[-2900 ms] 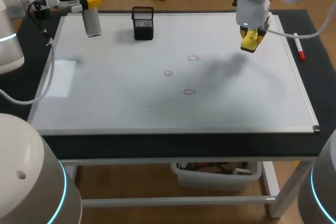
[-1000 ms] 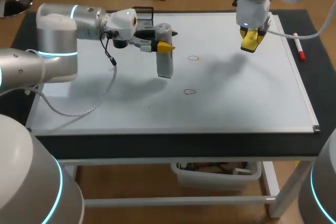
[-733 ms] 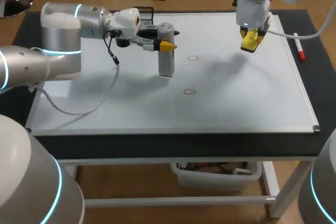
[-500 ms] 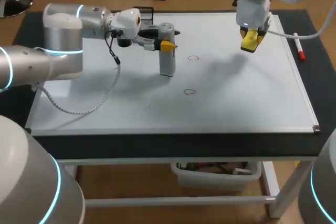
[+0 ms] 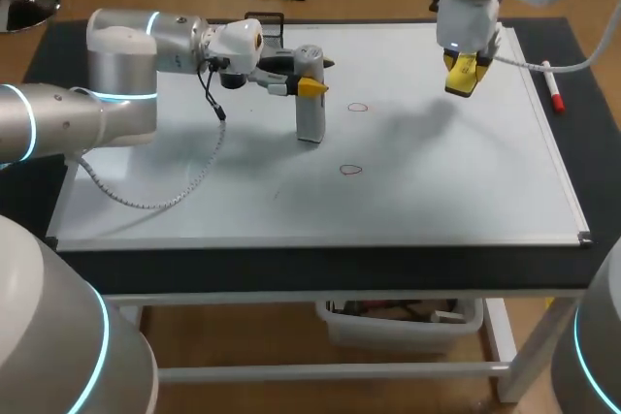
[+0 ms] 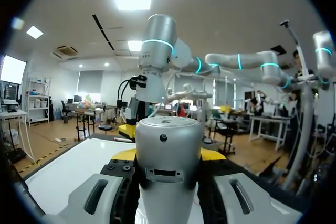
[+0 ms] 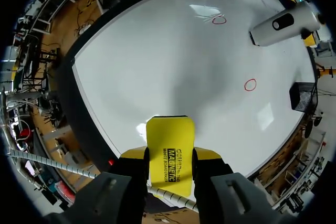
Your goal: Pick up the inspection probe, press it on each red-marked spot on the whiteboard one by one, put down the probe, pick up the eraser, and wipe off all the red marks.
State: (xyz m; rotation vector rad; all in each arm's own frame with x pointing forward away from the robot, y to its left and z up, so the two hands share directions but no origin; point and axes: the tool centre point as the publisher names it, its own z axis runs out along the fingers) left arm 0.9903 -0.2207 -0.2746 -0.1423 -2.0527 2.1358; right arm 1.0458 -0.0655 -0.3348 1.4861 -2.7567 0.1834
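Observation:
The grey inspection probe [image 5: 310, 121] stands upright with its lower end on the whiteboard [image 5: 194, 191], over the spot of the middle red mark, which is hidden. My left gripper [image 5: 309, 87] is shut on the probe's upper part. In the left wrist view the probe [image 6: 168, 140] fills the gap of the left gripper [image 6: 169, 157]. Two red marks [image 5: 358, 107] [image 5: 350, 170] show to the probe's right. My right gripper [image 5: 464, 73] hangs over the board's back right, shut on the yellow eraser [image 7: 169, 140].
A red marker [image 5: 553, 87] lies on the dark table beside the board's right edge. A black mesh pen holder [image 5: 264, 21] stands at the back, partly hidden behind my left arm. The board's front edge is bare.
My left arm has carried the probe from the back left to the middle mark, edging slightly right in the last second. The right arm and eraser have kept still.

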